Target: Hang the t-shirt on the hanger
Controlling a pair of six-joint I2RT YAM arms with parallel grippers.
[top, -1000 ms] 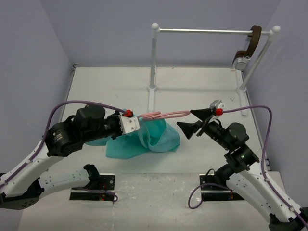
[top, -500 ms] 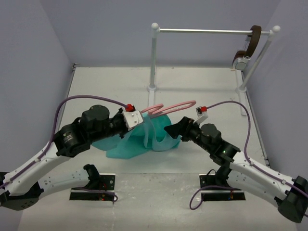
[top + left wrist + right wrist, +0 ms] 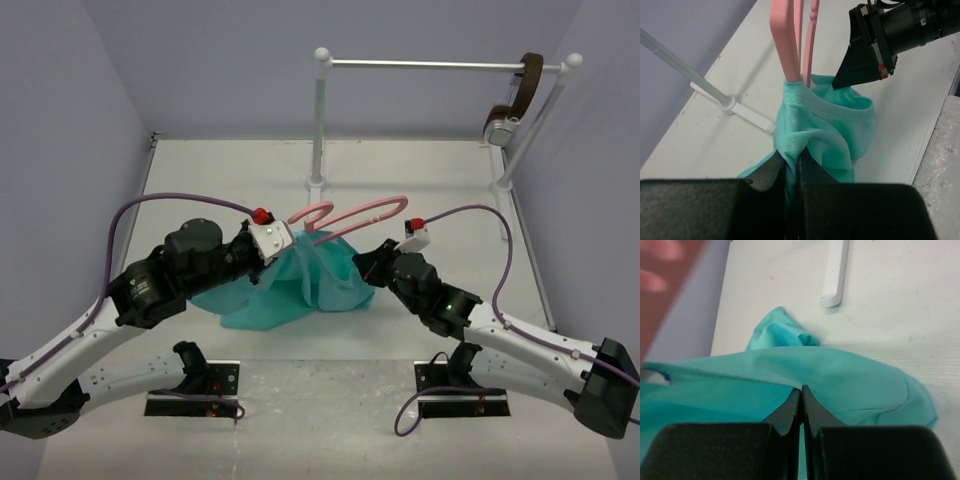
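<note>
The teal t-shirt (image 3: 300,290) lies bunched on the table between the two arms, with its upper part lifted. The pink hanger (image 3: 352,212) sticks up and to the right out of the shirt's neck opening (image 3: 830,102). My left gripper (image 3: 283,243) is shut on a fold of the shirt (image 3: 805,135) just below where the hanger (image 3: 787,45) enters; the cloth hides whether the hanger is also pinched. My right gripper (image 3: 366,264) is low at the shirt's right side, shut with its tips (image 3: 801,390) on a hemmed edge of the shirt (image 3: 850,375).
A white-posted rail (image 3: 430,66) stands at the back, with a brown strap and metal piece (image 3: 515,100) hung at its right end. The rack's left foot (image 3: 315,205) lies just behind the hanger, and also shows as the white foot (image 3: 835,275). Purple walls close in on both sides.
My right gripper was open at the hanger's right end; it has swung down and left to the shirt and shut on its edge. The hanger's free end has tilted upward.
</note>
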